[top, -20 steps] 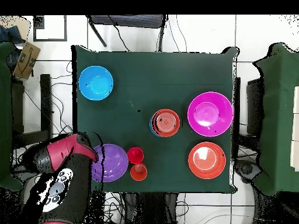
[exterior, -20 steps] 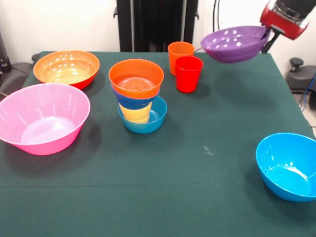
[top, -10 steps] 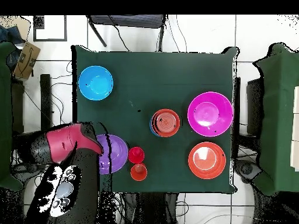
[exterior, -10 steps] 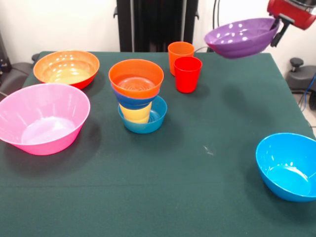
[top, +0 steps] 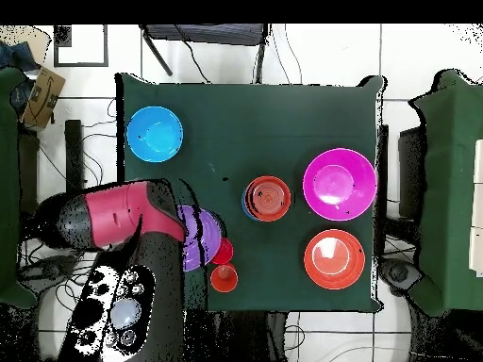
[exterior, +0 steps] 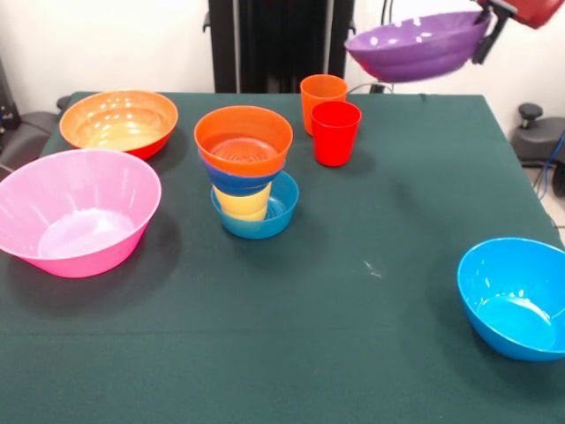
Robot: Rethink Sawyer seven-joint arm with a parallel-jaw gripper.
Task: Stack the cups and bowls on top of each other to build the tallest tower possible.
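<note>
**A:** Item one, at the jaws?

**B:** Red and black gripper (exterior: 488, 19), closed on the rim of the medium purple glossy plastic bowl (exterior: 417, 46). Bowl held in the air, well above the dark green table (exterior: 353, 336), over its far side, near the orange plastic cup (exterior: 322, 97) and red plastic cup (exterior: 336, 131). In the overhead view the arm covers part of it.

**A:** Handling notes?

**B:** Judged light, stiff, thin-walled and slick (glossy highlights all over). A rim pinch is the only practical hold; hanging from one edge, it could swing or slip.

**A:** Orientation?

**B:** Mouth up, tipped slightly so the free rim sits lower than the held rim. Round, so no long axis; its axis of symmetry stands near vertical.

**A:** Next outward?

**B:** The tower (exterior: 247, 168) at mid-table: small blue plastic bowl (exterior: 269, 221) at the base, yellow plastic cup (exterior: 240, 201) in it, a second small blue bowl (exterior: 237, 179) above, small orange plastic bowl (exterior: 244, 140) on top.

**A:** Remaining stock?

**B:** Large orange plastic bowl (exterior: 118, 121) and large pink plastic bowl (exterior: 75, 210) to one side, medium bright blue plastic bowl (exterior: 515, 296) alone at the other, all upright and apart. The purple bowl is wider than the tower's top, so seating it there looks unsteady.
</note>
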